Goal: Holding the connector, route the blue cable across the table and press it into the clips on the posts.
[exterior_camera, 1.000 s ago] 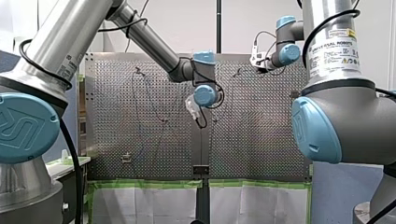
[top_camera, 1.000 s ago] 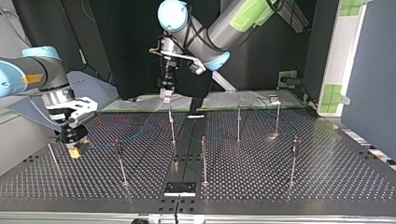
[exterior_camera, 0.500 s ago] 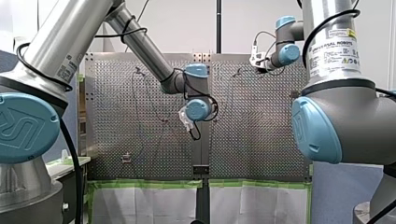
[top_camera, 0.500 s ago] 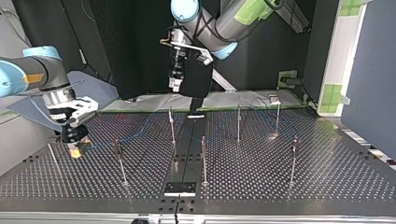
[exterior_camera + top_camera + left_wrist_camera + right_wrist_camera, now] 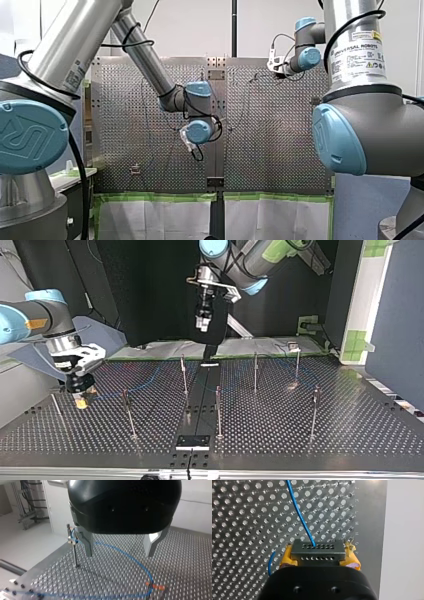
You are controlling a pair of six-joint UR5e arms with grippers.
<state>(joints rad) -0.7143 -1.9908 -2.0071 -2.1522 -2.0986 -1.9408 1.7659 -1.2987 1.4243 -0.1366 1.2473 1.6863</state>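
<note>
My right gripper [image 5: 319, 548] is shut with its yellow pads [image 5: 287, 556] on the grey connector [image 5: 317, 553]. The blue cable [image 5: 299, 512] leaves the connector and runs off over the perforated table. At the top view's left this right gripper [image 5: 80, 400] holds the connector low over the table. My left gripper [image 5: 202, 325] hangs high over the table's far edge. Its metal fingers [image 5: 86, 542] stand open with nothing between them. Beneath it the blue cable [image 5: 130, 557] curves from a clip on a thin post [image 5: 73, 545] to an orange clip [image 5: 156, 587].
Several thin upright posts stand on the table, among them one [image 5: 183, 372] near the middle, one [image 5: 218, 410] nearer the camera and one [image 5: 314, 410] at the top view's right. A small black plate [image 5: 192, 441] lies at the table's near edge.
My left arm has risen and swung toward the top view's right; in the front view its wrist has gone left and lower. My right gripper has stayed put on the connector.
</note>
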